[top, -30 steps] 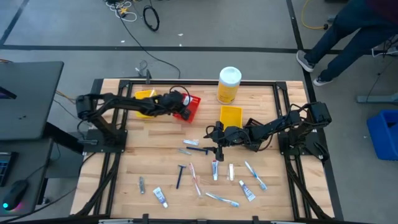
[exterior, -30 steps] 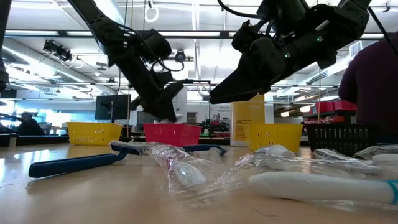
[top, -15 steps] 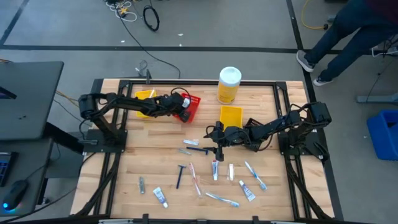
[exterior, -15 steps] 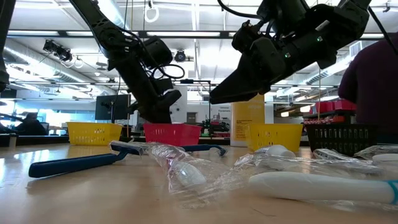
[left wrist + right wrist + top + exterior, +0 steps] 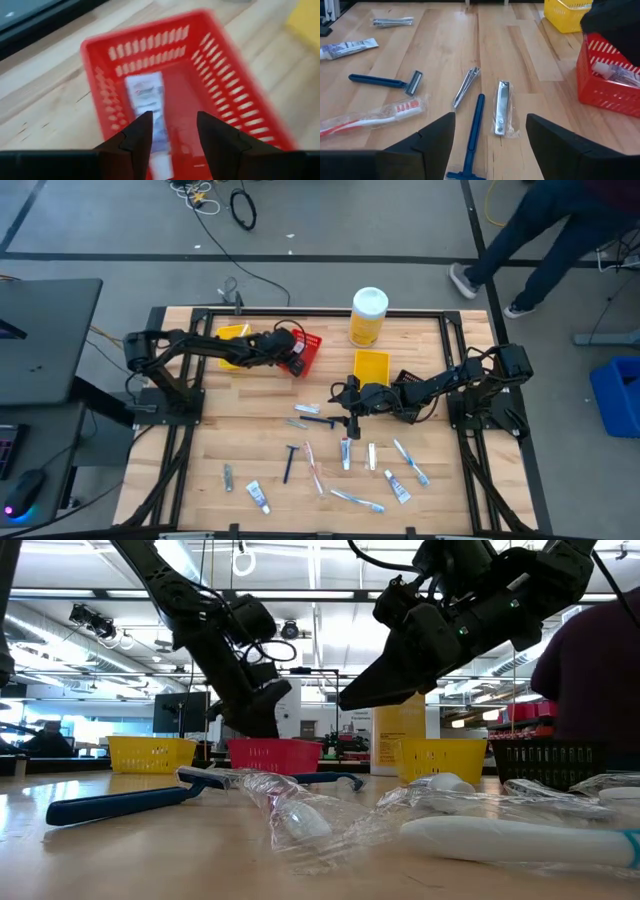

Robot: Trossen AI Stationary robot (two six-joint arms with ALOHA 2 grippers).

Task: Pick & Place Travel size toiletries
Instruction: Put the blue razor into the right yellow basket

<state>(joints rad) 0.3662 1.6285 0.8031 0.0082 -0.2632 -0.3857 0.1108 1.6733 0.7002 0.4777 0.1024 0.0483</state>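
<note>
My left gripper (image 5: 291, 348) hangs open and empty over the red bin (image 5: 310, 352). A white toothpaste tube (image 5: 148, 100) lies flat on the bin's floor, below the fingers (image 5: 141, 131). My right gripper (image 5: 346, 398) is open and empty above the table's middle. A blue razor (image 5: 473, 134) lies on the wood under the gap between its fingers, with a wrapped nail clipper (image 5: 501, 107) and a metal clipper (image 5: 465, 88) beside it. Several more tubes, toothbrushes and razors (image 5: 345, 470) lie flat on the near half of the table.
A yellow bin (image 5: 232, 334) stands left of the red one; another yellow bin (image 5: 371, 365) and a black bin (image 5: 411, 380) stand near my right arm. A big yellow bottle (image 5: 368, 315) stands at the far edge. A person (image 5: 560, 230) walks beyond the far right corner.
My left gripper has shifted and tipped a little over the red bin and stays open. My right gripper has kept still. The person beyond the table's far right corner has stepped along.
</note>
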